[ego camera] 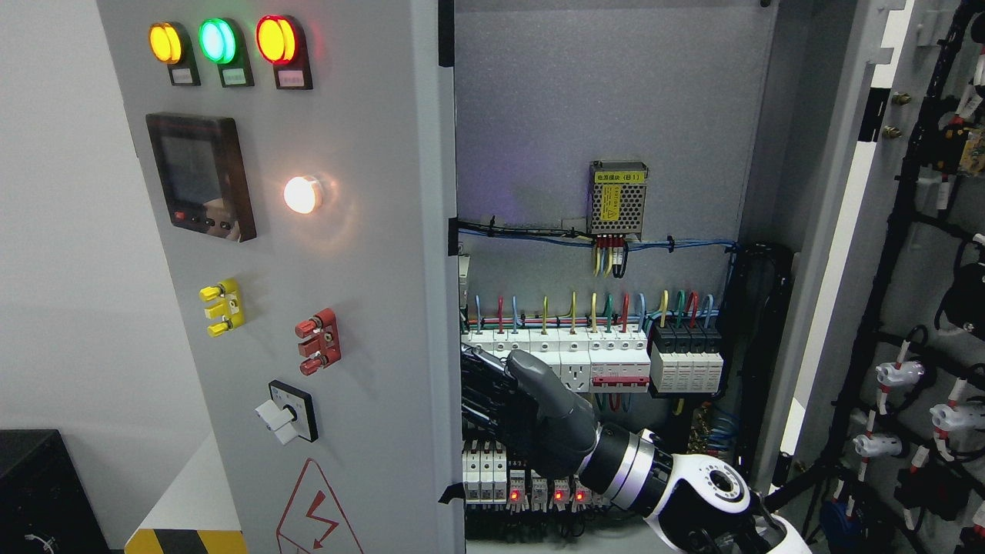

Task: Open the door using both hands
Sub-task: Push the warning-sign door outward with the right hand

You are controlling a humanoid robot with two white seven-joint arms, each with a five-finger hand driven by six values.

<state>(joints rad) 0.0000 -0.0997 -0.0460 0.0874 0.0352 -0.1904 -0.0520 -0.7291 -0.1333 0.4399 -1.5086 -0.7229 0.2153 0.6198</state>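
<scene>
Inside cabinet [616, 115] | right hand [531, 415] | fingers [481, 392] seemingly touching left door [369, 269] edge

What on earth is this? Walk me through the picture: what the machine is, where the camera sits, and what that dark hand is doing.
The camera sits on a humanoid robot's head, facing an electrical cabinet. The left door, carrying coloured lamps, a small screen and switches, stands partly open. The right door, swung wide, shows its wired inner side. Inside are rows of breakers and coloured wires. The robot's right hand reaches in from the lower right, its dark fingers against the left door's inner edge. Whether they grip it is unclear. The other arm is out of sight.
</scene>
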